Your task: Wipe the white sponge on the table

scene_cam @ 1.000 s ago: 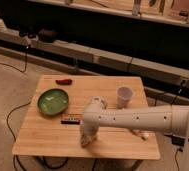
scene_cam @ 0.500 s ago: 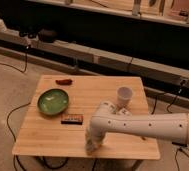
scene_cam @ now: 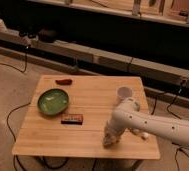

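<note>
The gripper [scene_cam: 109, 138] now sits low over the front strip of the table [scene_cam: 43, 142], right of the middle and close to the near edge. A second ago it was further left along that same strip, roughly in front of the dark packet [scene_cam: 71, 119]. The white arm [scene_cam: 153, 125] has swung with it, so its elbow now stands just in front of the white cup [scene_cam: 124, 93]. The move runs sideways along the wood with the tip kept low, which reads as a wiping stroke in progress rather than an approach or a retreat. The green bowl [scene_cam: 53, 101], the packet, the cup and the small red thing [scene_cam: 64, 81] near the far edge have not shifted.

The fingers are closed tight. A pale lump at the tip, pressed to the tabletop, is most likely the white sponge [scene_cam: 106, 144]. Its colour merges with the gripper and the arm, so its outline cannot be separated, nor can it be settled whether the fingers pinch it or merely press it down. No other sponge lies loose on the table.

The arm is cut off at the right edge and the base is out of view. Whether the stroke leaves any mark on the wood cannot be made out.
</note>
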Controlling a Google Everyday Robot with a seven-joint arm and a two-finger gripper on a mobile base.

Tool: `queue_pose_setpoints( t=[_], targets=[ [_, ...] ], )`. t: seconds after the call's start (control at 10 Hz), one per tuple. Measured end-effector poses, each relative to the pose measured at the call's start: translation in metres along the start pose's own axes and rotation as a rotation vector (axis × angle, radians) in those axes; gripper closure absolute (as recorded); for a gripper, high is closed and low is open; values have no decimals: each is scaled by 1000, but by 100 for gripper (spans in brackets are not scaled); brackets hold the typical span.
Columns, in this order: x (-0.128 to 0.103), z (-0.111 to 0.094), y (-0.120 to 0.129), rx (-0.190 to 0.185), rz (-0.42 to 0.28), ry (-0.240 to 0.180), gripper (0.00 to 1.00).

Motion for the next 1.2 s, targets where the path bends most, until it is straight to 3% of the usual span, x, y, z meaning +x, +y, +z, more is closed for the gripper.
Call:
queue_pose_setpoints(
  t=[0.3, 0.7, 0.9, 1.2],
  targets=[
    [29, -2, -31, 34, 65, -15, 100],
    [26, 12, -81, 34, 24, -5, 100],
    [11, 16, -97, 31, -24, 5, 100],
    [-49, 31, -104, 3, -169, -7, 100]
  ],
)
